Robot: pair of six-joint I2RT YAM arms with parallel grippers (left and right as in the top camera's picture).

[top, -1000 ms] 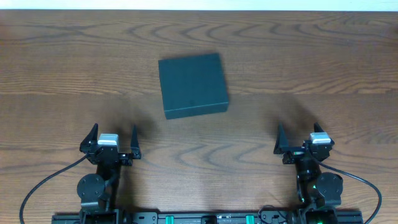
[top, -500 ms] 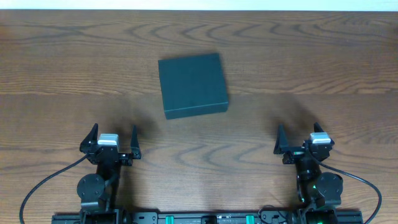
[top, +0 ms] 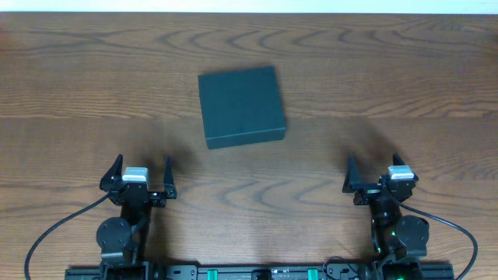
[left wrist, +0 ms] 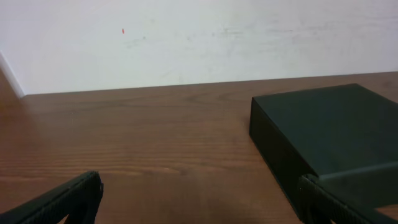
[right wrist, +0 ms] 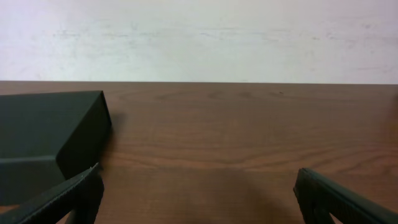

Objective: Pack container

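Observation:
The container [top: 241, 106], a dark teal-black square box with its lid closed, lies flat on the wooden table a little left of centre. In the left wrist view the container [left wrist: 329, 134] fills the right side; in the right wrist view the container [right wrist: 46, 134] sits at the left. My left gripper [top: 142, 176] rests near the front left, well short of the box, open with nothing between its fingers. At the front right my right gripper [top: 375, 172] stands open and empty too. Only bare wood shows between each pair of fingers [left wrist: 68, 199] [right wrist: 336, 196].
A brown wood-grain table [top: 373, 70] spreads around the box. A pale wall [left wrist: 199, 37] runs along the table's far edge. Cables [top: 54, 229] trail from both arm bases at the front.

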